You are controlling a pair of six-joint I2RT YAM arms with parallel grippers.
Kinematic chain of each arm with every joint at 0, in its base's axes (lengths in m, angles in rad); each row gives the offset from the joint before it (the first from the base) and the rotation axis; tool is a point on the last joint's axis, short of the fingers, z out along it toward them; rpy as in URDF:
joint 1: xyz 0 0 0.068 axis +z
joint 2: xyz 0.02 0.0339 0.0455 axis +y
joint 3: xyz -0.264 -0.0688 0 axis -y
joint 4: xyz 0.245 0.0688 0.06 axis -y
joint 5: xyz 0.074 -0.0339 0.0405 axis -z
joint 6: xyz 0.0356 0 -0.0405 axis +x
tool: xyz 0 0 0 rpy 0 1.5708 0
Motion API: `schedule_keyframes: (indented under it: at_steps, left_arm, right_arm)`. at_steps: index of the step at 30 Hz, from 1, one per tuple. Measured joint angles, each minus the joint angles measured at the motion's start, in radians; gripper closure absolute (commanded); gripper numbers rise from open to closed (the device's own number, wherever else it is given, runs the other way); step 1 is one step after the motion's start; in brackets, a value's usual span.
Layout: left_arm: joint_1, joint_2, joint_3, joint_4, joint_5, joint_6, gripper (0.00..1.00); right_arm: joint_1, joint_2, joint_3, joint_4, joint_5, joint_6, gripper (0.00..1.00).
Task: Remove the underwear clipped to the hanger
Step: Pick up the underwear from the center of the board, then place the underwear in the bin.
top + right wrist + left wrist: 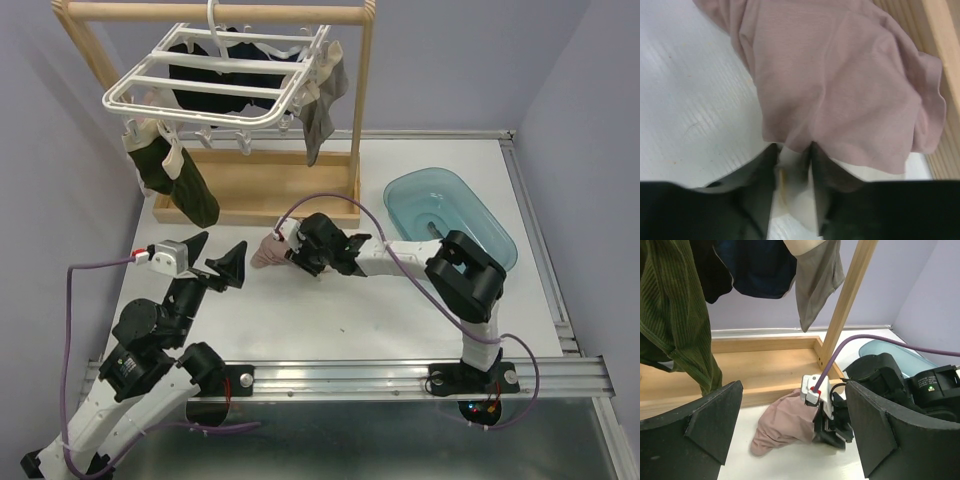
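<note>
The white hanger [190, 112] hangs from the wooden rail with underwear clipped round it: a dark olive piece [180, 180], a grey one [322, 115] and dark ones [215, 75]. The olive [675, 315], navy [760, 265] and grey [817, 280] pieces also show in the left wrist view. A pink-mauve piece [268, 250] lies on the table by the stand's base. My right gripper [290, 252] is down at its right edge, jaws drawn narrow with a fold of the pink cloth [840, 85] between the tips [792, 147]. My left gripper [218, 262] hovers open just left of it, facing it [792, 390].
The wooden rail stand's tray base [250, 195] sits behind the pink piece, its upright post [845, 300] close by. A translucent teal basin [450, 215] stands on the table's right side. The right arm's purple cable [880, 337] arcs over the work spot.
</note>
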Motion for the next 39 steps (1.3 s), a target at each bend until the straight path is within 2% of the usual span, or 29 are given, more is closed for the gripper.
schedule_keyframes:
  at_steps: [1, 3, 4, 8, 13, 17, 20, 24, 29, 39]
  left_arm:
    - [0.000, 0.000, 0.000, -0.004, 0.000, 0.000, 0.05]
    - [0.000, 0.003, 0.000, -0.010, 0.000, -0.001, 0.05]
    - [0.000, 0.004, 0.000, -0.011, 0.000, -0.001, 0.05]
    - [0.000, 0.006, 0.000, -0.014, 0.000, -0.004, 0.05]
    - [0.000, 0.006, 0.000, -0.019, 0.000, -0.006, 0.05]
    - [0.000, 0.006, 0.000, -0.021, 0.000, -0.007, 0.05]
    - [0.000, 0.006, 0.000, -0.021, 0.000, -0.007, 0.05]
    - [0.000, 0.006, 0.000, -0.024, 0.000, -0.007, 0.05]
    - [0.000, 0.006, 0.000, -0.024, 0.000, -0.007, 0.05]
    - [0.000, 0.006, 0.000, -0.024, 0.000, -0.008, 0.05]
  right_arm:
    - [0.000, 0.002, 0.000, -0.006, 0.015, -0.001, 0.84]
    - [0.000, -0.005, 0.000, -0.014, 0.032, -0.009, 0.97]
    - [0.000, -0.012, -0.001, -0.018, 0.037, -0.010, 0.99]
    - [-0.007, -0.113, -0.019, -0.093, -0.005, -0.097, 1.00]
    - [-0.058, -0.426, -0.116, -0.238, -0.183, -0.250, 1.00]
    - [-0.208, -0.655, -0.133, -0.279, -0.320, -0.296, 1.00]
    - [-0.379, -0.766, -0.133, -0.280, -0.384, -0.283, 0.99]
    - [-0.530, -0.839, -0.133, -0.290, -0.417, -0.240, 1.00]
    - [-0.640, -0.909, -0.133, -0.304, -0.426, -0.174, 0.99]
    - [-0.737, -0.979, -0.147, -0.248, -0.333, -0.058, 1.00]
